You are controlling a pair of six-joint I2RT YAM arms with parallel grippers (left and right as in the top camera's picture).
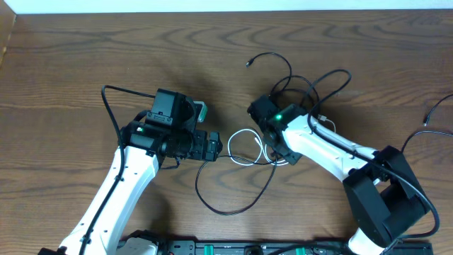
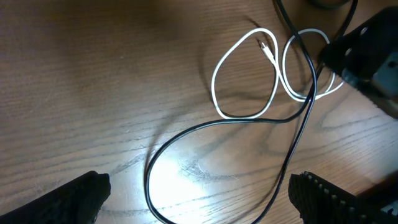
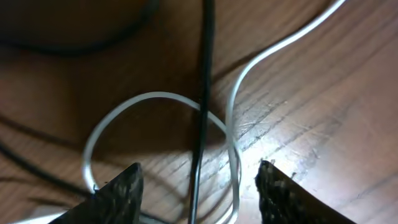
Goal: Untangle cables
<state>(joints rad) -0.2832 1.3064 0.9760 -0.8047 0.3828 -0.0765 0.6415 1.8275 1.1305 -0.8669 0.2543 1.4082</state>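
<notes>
A white cable lies coiled in loops at the table's middle, crossed by a thin black cable that makes a big loop toward the front. More black cable curls behind the right arm. My left gripper is open, just left of the white loops; in its wrist view the black loop and the white cable lie ahead of the open fingers. My right gripper is open, low over the tangle; the black cable and a white loop pass between its fingers.
A separate black cord end lies at the right edge. A black wire arcs beside the left arm. Bare wood table stretches to the back and left.
</notes>
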